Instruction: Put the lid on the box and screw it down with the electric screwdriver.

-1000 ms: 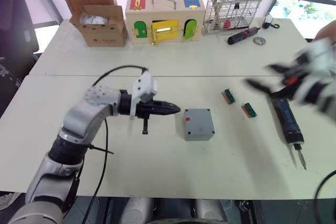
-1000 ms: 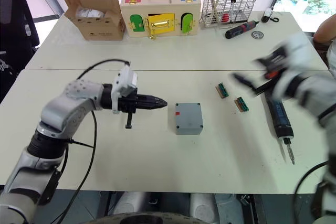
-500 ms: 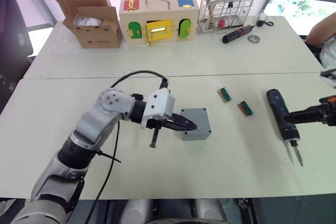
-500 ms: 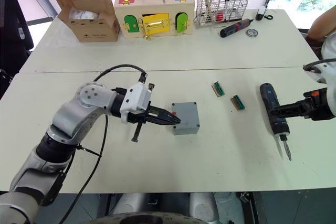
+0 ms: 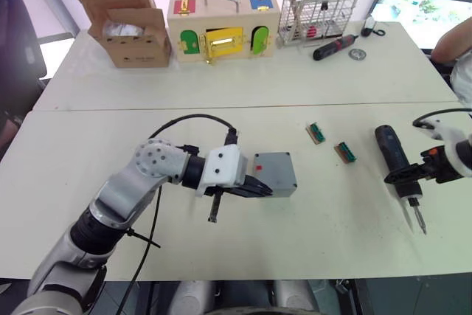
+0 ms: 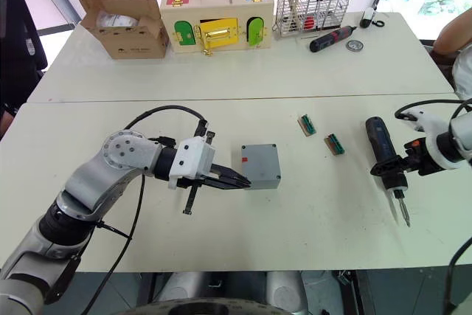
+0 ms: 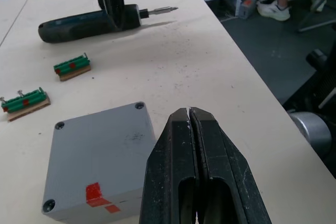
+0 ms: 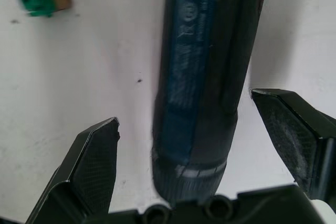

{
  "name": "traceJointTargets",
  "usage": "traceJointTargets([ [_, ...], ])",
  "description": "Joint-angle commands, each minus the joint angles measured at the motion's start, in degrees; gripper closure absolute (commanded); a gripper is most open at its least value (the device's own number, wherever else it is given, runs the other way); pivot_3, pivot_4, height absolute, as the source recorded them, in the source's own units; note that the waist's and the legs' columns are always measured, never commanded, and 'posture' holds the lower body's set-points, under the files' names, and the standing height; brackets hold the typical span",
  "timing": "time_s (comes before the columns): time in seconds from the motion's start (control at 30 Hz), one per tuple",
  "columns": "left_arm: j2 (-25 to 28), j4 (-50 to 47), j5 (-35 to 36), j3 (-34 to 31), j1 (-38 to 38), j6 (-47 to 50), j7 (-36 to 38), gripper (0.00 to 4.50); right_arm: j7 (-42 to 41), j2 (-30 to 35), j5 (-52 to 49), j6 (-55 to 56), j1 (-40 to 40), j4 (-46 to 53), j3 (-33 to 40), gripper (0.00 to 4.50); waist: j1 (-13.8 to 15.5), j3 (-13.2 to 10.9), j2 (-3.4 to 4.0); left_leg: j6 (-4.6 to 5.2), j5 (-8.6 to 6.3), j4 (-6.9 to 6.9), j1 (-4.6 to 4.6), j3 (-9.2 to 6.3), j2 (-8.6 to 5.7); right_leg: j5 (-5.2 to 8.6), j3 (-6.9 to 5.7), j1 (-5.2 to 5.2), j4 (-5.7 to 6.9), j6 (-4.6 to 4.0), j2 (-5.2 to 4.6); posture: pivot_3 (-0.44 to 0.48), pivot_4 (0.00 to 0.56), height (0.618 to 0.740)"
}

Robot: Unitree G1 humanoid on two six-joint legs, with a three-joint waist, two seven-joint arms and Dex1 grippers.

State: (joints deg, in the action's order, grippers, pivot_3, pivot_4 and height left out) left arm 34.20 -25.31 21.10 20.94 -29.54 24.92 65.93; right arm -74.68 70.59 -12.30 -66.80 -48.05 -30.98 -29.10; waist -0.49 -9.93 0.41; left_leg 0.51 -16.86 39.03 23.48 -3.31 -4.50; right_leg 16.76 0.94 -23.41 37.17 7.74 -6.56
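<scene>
The grey box (image 5: 274,173) sits mid-table with a red mark on its side. The lid (image 7: 100,150) lies on top of it, with screw holes at its corners. My left gripper (image 5: 266,192) is shut and empty, held above the table by the box's left side; I cannot tell whether it touches the box. The dark blue electric screwdriver (image 5: 393,154) lies on the table to the right, bit pointing toward me. My right gripper (image 8: 184,109) is open, one finger on each side of the screwdriver's body near the bit end, with gaps on both sides.
Two green terminal blocks (image 5: 317,133) (image 5: 347,153) lie between the box and the screwdriver. At the back stand a cardboard box (image 5: 129,31), a wooden box with coloured doors (image 5: 221,27) and a wire rack (image 5: 318,4). A red-and-black screwdriver (image 5: 335,47) lies nearby. A person's arm (image 5: 451,43) shows at the right edge.
My right gripper has moved in from the right and now straddles the electric screwdriver. My left gripper has moved toward the box. The box has stayed put.
</scene>
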Motion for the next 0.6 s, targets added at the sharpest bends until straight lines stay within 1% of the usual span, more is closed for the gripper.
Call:
traceJointTargets([
  [0.03, 0.7, -2.5, -0.1, -0.7, -0.2, 0.5, -0.6, 4.50, -1.0, -1.7, 4.6, 3.9, -0.7, -4.5, -1.2, 0.02, 0.0, 0.0, -0.02, 0.00, 0.00, 0.01, 0.00, -0.01, 0.00, 0.00, -0.01, 0.00, 0.00, 0.00, 0.00, 0.000, 0.150, 0.737],
  [0.1, 0.8, -2.7, 0.1, -0.8, -0.1, 1.0, -0.8, 4.50, -0.9, -3.3, 6.6, 5.5, -0.8, -6.8, -1.2, 0.02, -0.1, 0.1, -0.18, 0.00, 0.00, 0.03, -0.01, -0.03, 0.00, 0.00, -0.02, 0.04, 0.00, 0.00, 0.01, 0.000, 0.150, 0.737],
  [0.2, 1.0, -2.9, 0.1, -0.8, 0.1, 1.3, -1.0, 4.50, -2.0, -4.4, 9.6, 8.4, -0.8, -8.9, -1.5, 0.75, -0.1, 0.2, -0.46, 0.00, 0.00, 0.11, -0.08, -0.04, 0.00, 0.00, -0.03, 0.17, -0.02, 0.00, 0.02, 0.000, 0.150, 0.737],
  [0.23, 1.1, -3.1, 0.2, -0.8, 0.2, 1.4, -1.1, 4.50, -2.8, -4.5, 10.3, 8.8, -0.7, -9.1, -1.6, 1.11, 0.0, 0.3, -0.49, 0.00, 0.00, 0.13, -0.09, -0.04, -0.01, 0.00, -0.03, 0.21, -0.04, 0.00, 0.00, 0.000, 0.150, 0.737],
  [0.27, 1.3, -3.2, 0.2, -0.9, 0.2, 1.4, -1.1, 4.50, -3.5, -4.2, 11.3, 9.8, -0.2, -8.8, -1.8, 1.38, 0.0, 0.3, -0.50, 0.00, 0.00, 0.14, -0.10, -0.05, -0.02, -0.01, -0.03, 0.23, -0.04, 0.00, 0.00, 0.000, 0.150, 0.737],
  [0.4, 1.6, -3.3, 0.4, -0.9, 0.4, 1.5, -1.3, 4.50, -6.0, -3.0, 14.2, 12.7, 2.1, -7.1, -2.0, 2.36, 0.2, 0.3, -0.51, -0.01, -0.01, 0.11, -0.10, -0.11, -0.03, 0.00, -0.06, 0.21, -0.04, 0.00, -0.01, 0.000, 0.150, 0.737],
  [0.43, 1.5, -3.4, 0.4, -0.7, 0.4, 1.6, -1.5, 4.50, -6.3, -2.9, 14.7, 13.0, 2.6, -6.6, -1.8, 2.43, 0.3, 0.3, -0.52, -0.01, -0.01, 0.10, -0.10, -0.14, -0.03, -0.01, -0.08, 0.21, -0.04, 0.00, 0.00, 0.000, 0.150, 0.737],
  [0.6, 1.1, -3.3, 0.4, -0.5, 0.2, 1.7, -1.8, 4.50, -8.2, -1.7, 16.6, 14.3, 6.3, -2.4, -1.1, 2.43, 1.5, 0.3, -0.57, -0.01, -0.01, 0.11, -0.10, -0.16, -0.03, 0.00, -0.10, 0.24, -0.05, 0.00, -0.01, 0.000, 0.150, 0.737],
])
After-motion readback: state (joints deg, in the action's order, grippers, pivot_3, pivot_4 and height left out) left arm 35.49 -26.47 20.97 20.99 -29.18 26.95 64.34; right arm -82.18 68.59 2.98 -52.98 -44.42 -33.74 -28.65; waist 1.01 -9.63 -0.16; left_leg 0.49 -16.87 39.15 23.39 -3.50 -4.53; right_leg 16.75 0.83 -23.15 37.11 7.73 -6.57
